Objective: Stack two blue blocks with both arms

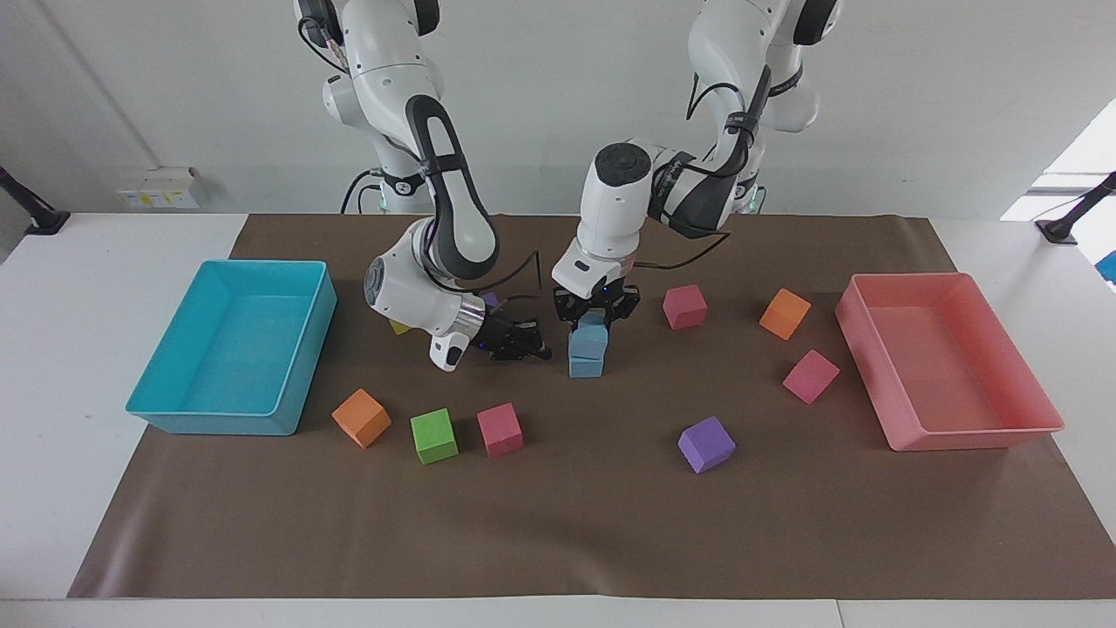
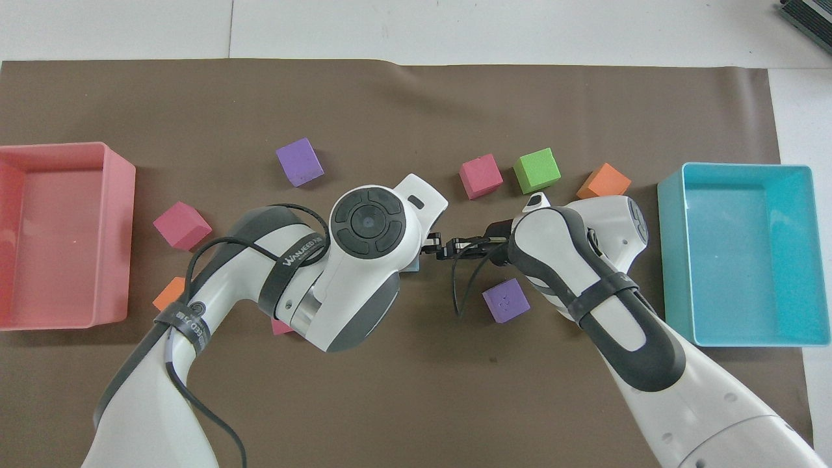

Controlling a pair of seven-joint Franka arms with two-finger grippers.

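Two light blue blocks stand stacked at the middle of the brown mat, the upper blue block (image 1: 591,338) on the lower blue block (image 1: 585,365). My left gripper (image 1: 595,319) points down over the stack, its fingers shut on the top of the upper block. My right gripper (image 1: 528,347) lies low and slanted just beside the stack, toward the right arm's end of the table, and holds nothing. In the overhead view the left wrist covers the stack except a blue sliver (image 2: 411,264); the right gripper (image 2: 448,249) shows beside it.
A cyan tray (image 1: 166,410) stands at the right arm's end and a pink tray (image 1: 968,432) at the left arm's end. Loose cubes lie around: orange (image 1: 360,417), green (image 1: 433,434), pink (image 1: 499,429), purple (image 1: 706,443), pink (image 1: 810,375), orange (image 1: 785,312), pink (image 1: 684,306), purple, yellow.
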